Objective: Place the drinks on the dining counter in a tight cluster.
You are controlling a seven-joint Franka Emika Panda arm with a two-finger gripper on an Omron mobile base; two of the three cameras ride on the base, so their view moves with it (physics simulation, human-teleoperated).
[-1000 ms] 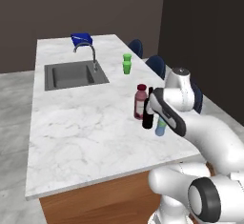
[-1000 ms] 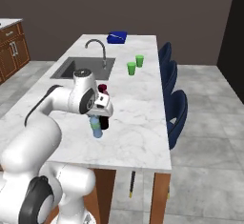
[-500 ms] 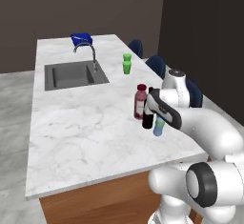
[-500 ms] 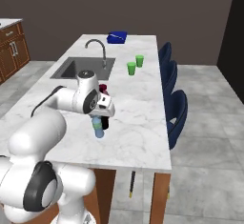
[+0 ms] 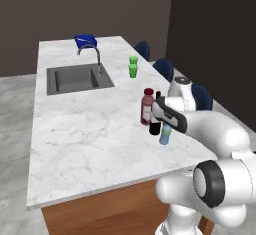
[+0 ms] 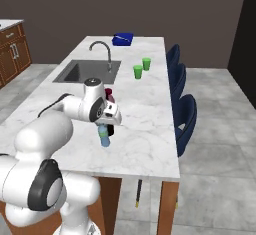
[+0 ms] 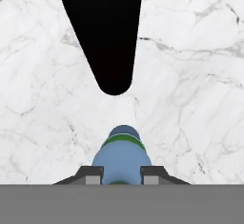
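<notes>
The robot's fingers (image 7: 121,174) clamp either side of the small blue water bottle (image 7: 121,157), seen from above in the hand view with its green band just past the two dark tips. The bottle (image 5: 165,134) is upright at the marble desk (image 5: 85,134), near the end where the robot stands; whether its base touches the marble cannot be told. Just beside it stands the tall black wine bottle (image 5: 155,121), which looms as a dark tapering shape (image 7: 102,32) in the hand view, and close on the wine bottle's far side is the stout dark-red juice bottle (image 5: 147,107). From the right base view the water bottle (image 6: 104,135) hangs under the white hand, with the wine bottle (image 6: 109,124) partly hidden behind it. Farther along the desk sit two green cups (image 6: 142,68), well apart from the bottles, along with the inset dark sink (image 5: 77,79), its curved faucet (image 5: 92,56) and a blue object (image 5: 85,40) at the far end.
</notes>
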